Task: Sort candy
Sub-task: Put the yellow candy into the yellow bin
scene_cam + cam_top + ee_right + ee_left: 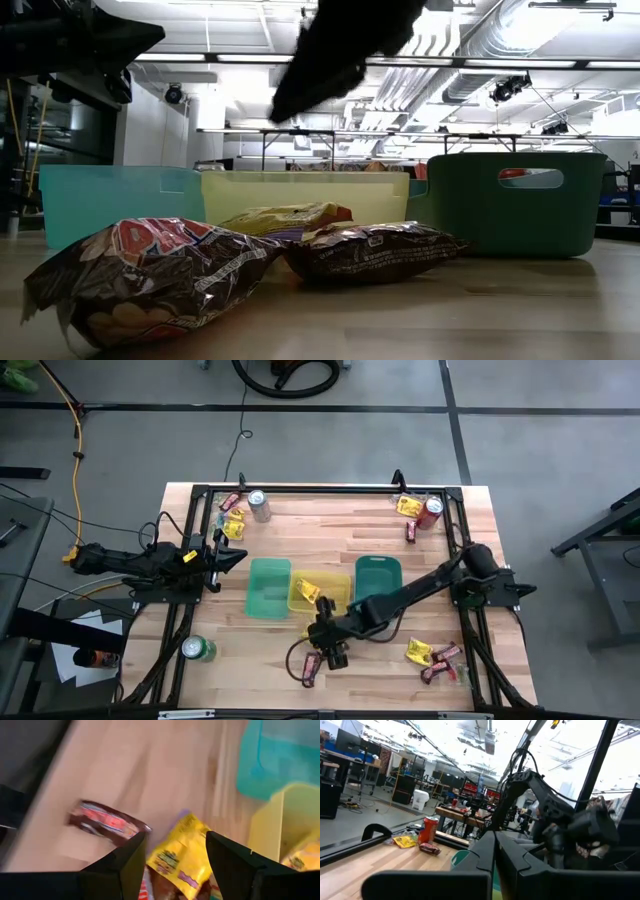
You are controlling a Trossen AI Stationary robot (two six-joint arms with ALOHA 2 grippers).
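Candy by the near edge: dark brown-and-red bars (150, 275) and a yellow packet (180, 855) lay in a small heap on the bench (330, 530) just short of the bins, crinkled and glossy.
Right gripper (330, 650): it hung over that heap, near the middle of the near edge, its fingers (125, 862) partly open on either side of the yellow packet and holding nothing.
Near right corner: more candy (432, 657), one yellow packet and dark bars, lay close together.
Bins: a teal bin (268, 588), a yellow bin (335, 588) and a green bin (378, 578) stood side by side mid-bench; a yellow packet (304, 592) lay in the yellow one.
Left gripper (232, 558): it waited by the left edge, pointing inward, its fingers closed together and empty.
Far left corner: yellow and dark candy (232, 520) lay beside a silver can (259, 504).
Far right corner: a yellow packet (408, 506) and a dark bar (411, 531) lay by a red can (430, 512).
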